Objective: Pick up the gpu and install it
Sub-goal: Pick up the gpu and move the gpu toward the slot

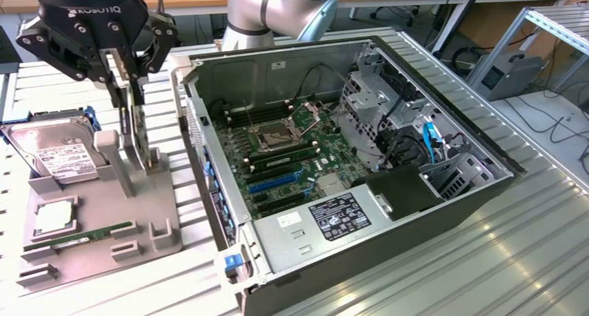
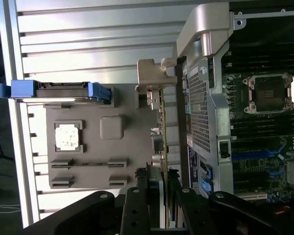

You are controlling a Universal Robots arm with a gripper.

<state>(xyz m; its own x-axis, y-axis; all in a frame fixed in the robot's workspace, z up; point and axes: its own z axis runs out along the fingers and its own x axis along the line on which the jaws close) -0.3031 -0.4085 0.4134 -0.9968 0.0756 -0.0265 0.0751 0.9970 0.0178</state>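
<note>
1. Gripping the gpu is the stage I judge the work to be at; my gripper sits over it from above, fingers drawn narrow against the two faces of the card's upper edge, so I read it as clamped on the card rather than merely flanking it.
2. The gpu stands upright on its edge in the gray holder on the bench, at the exterior view's left, just beside the outer wall of the open computer case; its lower edge is down among the holder's posts; I cannot tell whether it has left its seat.
3. Done, as far as I can see: the reach and the grasp; not yet done: the carry across and the seating.
4. Inside the case the motherboard's expansion slots lie bare, the blue slot among them; no card stands in any; most of the task remains, by my reckoning.
5. The hard drive, the processor and the RAM stick lie in their own places on the holder, apart from my gripper.
</note>
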